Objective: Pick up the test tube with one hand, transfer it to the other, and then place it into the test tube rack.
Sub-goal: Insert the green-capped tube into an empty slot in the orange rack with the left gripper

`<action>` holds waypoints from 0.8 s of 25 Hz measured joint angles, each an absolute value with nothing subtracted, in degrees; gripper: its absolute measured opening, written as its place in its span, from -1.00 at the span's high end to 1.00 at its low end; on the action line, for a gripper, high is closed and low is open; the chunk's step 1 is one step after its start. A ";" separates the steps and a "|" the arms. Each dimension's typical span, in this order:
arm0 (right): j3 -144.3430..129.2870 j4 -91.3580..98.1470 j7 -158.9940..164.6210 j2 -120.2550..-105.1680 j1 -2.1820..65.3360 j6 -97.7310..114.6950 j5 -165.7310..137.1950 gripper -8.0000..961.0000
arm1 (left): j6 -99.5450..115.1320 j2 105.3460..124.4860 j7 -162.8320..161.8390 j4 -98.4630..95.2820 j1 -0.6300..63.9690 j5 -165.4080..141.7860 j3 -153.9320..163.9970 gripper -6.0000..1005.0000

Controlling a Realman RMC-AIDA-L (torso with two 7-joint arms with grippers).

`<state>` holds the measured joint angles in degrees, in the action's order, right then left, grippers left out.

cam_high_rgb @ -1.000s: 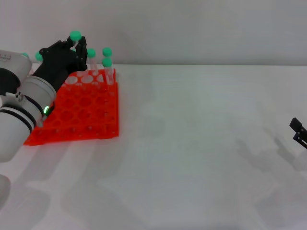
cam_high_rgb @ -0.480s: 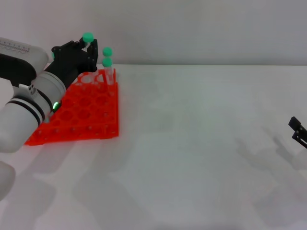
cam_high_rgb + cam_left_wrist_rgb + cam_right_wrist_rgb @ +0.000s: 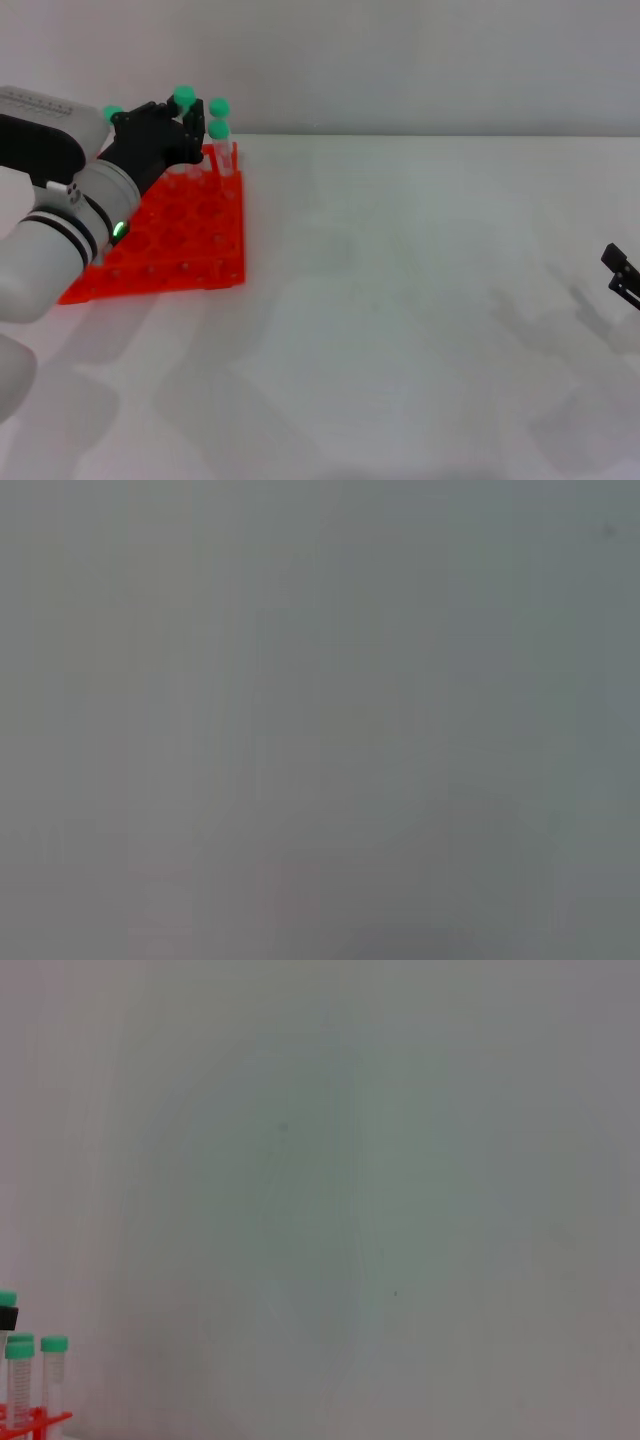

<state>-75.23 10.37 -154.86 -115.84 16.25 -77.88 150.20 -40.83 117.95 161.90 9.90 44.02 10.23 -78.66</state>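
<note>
The orange-red test tube rack (image 3: 170, 235) lies at the far left of the white table. My left gripper (image 3: 186, 122), on the green-lit arm, hangs over the rack's back row and is shut on the test tube. The tube's green cap (image 3: 183, 97) sticks up above the fingers and its lower body is hidden behind them. Other green-capped tubes (image 3: 218, 130) stand in the back right corner of the rack. Only a small black part of my right gripper (image 3: 622, 276) shows, at the far right edge of the table. The rack's corner (image 3: 30, 1425) and several tubes (image 3: 55, 1370) also show in the right wrist view.
Another green cap (image 3: 112, 113) peeks out behind the left gripper. The white table (image 3: 420, 300) stretches from the rack to the right gripper. The left wrist view is a flat grey blur.
My left gripper has carried the tube rightward along the rack's back row and has come down, so the cap sits lower than half a second ago. The right gripper has not moved.
</note>
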 joint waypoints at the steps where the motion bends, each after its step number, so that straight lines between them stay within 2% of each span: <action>1: -75.23 10.37 -154.86 -115.84 16.24 -77.88 150.20 -0.81 | -40.49 118.01 161.90 9.90 44.06 10.23 -78.66 0.45; 20: -75.23 9.61 -154.86 -115.73 15.43 -79.29 150.21 -0.81 | -38.87 118.88 161.90 9.18 41.12 8.64 -80.92 0.35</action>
